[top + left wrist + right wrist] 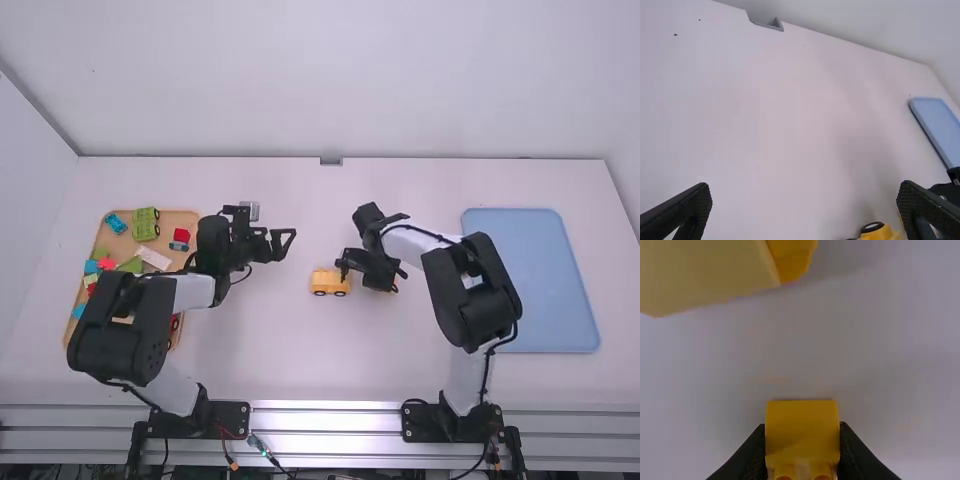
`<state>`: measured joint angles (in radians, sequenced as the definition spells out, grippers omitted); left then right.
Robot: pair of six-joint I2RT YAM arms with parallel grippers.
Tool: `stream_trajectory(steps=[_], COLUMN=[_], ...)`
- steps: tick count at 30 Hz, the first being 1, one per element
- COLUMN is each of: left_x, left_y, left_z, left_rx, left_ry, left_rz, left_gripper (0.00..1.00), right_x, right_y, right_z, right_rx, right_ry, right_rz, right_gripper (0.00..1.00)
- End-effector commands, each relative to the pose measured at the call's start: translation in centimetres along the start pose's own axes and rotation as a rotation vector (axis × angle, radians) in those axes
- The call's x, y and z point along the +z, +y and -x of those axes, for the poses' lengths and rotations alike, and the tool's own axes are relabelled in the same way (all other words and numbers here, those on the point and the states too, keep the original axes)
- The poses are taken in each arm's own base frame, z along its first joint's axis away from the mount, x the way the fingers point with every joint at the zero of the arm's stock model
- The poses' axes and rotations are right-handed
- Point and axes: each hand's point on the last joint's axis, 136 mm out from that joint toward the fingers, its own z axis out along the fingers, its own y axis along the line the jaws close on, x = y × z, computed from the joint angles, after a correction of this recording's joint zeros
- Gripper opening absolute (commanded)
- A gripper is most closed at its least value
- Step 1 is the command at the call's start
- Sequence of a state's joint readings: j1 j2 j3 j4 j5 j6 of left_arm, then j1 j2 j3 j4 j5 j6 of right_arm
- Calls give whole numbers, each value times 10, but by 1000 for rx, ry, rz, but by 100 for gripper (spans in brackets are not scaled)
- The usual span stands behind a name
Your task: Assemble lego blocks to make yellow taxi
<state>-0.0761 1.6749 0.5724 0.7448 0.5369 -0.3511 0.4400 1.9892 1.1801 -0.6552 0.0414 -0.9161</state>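
Where the white tabletop spreads out in the high view, a yellow toy vehicle with dark wheels stands near the middle. Just beside it, the right gripper reaches down and hides most of a small yellow plastic block. The left gripper hangs well apart from both, fingers parted. Its arm crosses a tan tray of toys, covering part of it; a green toy vehicle, a blue one and a red-and-blue one show there. A flat, light-blue tray lies beyond the right arm.

In the left wrist view, the left gripper has its fingers spread wide with nothing between them. One finger partly blocks the yellow vehicle, whose black wheel shows beside it.

In the right wrist view, the right gripper is clamped on the yellow block, a finger against each side. Near it, apart, sits a larger yellow form, cut off by the view's edge.
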Motion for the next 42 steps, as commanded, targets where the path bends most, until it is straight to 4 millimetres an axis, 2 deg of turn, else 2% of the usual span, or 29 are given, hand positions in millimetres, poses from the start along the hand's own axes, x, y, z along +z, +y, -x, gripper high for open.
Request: stream_trajectory(steps=[1, 2, 3, 4, 9, 13, 15, 19, 20, 22, 24, 27, 28, 31, 35, 37, 42], left_x=[2, 1, 1, 1, 2, 2, 1, 0, 0, -1, -2, -6, -6, -11, -19, -21, -13], left_y=[0, 0, 3, 5, 9, -2, -20, -31, -31, -40, -47, -57, -57, -66, -76, -79, -72], left_z=[8, 8, 9, 10, 9, 3, 3, -1, -1, -7, -11, -23, -23, -38, -56, -66, -81], left_rx=[18, 17, 15, 7, 7, 38, 231, 390, 390, 492, 558, 705, 711, 826, 951, 986, 939], left_ry=[-15, -15, -19, -24, -28, 0, 3, 15, 15, 37, 52, 78, 79, 95, 66, 51, 79], left_rz=[1, 1, 9, 23, 57, -5, -106, -182, -182, -247, -296, -393, -398, -509, -655, -712, -740], left_gripper=[99, 99, 99, 99, 99, 99, 99, 99, 99, 99, 99, 99, 99, 99, 99, 99, 99], right_x=[-4, -6, -9, -11, -19, -32, -55, -85, -85, -102, -106, -98, -96, -75, -60, -53, -42], right_y=[-5, -6, -7, -8, -13, -22, -24, -23, -23, -21, -18, -14, -15, -8, -4, 0, 9], right_z=[7, 9, 10, 10, 14, 22, 29, 29, 29, 24, 24, 16, 14, 4, 0, -2, -4], right_rx=[-7, -8, -8, -12, -1, 25, 45, 55, 55, 52, 36, 43, 47, 86, 84, 82, 75], right_ry=[-4, -7, -11, -11, -23, -91, -198, -368, -368, -522, -611, -738, -746, -808, -840, -845, -847], right_rz=[2, 4, 8, 9, 6, 0, 4, 22, 22, 13, 17, 23, 22, 21, -14, -29, -35], right_gripper=[21, 32, 75, 99, 99, 99, 99, 99, 99, 99, 99, 99, 99, 99, 99, 99, 99])
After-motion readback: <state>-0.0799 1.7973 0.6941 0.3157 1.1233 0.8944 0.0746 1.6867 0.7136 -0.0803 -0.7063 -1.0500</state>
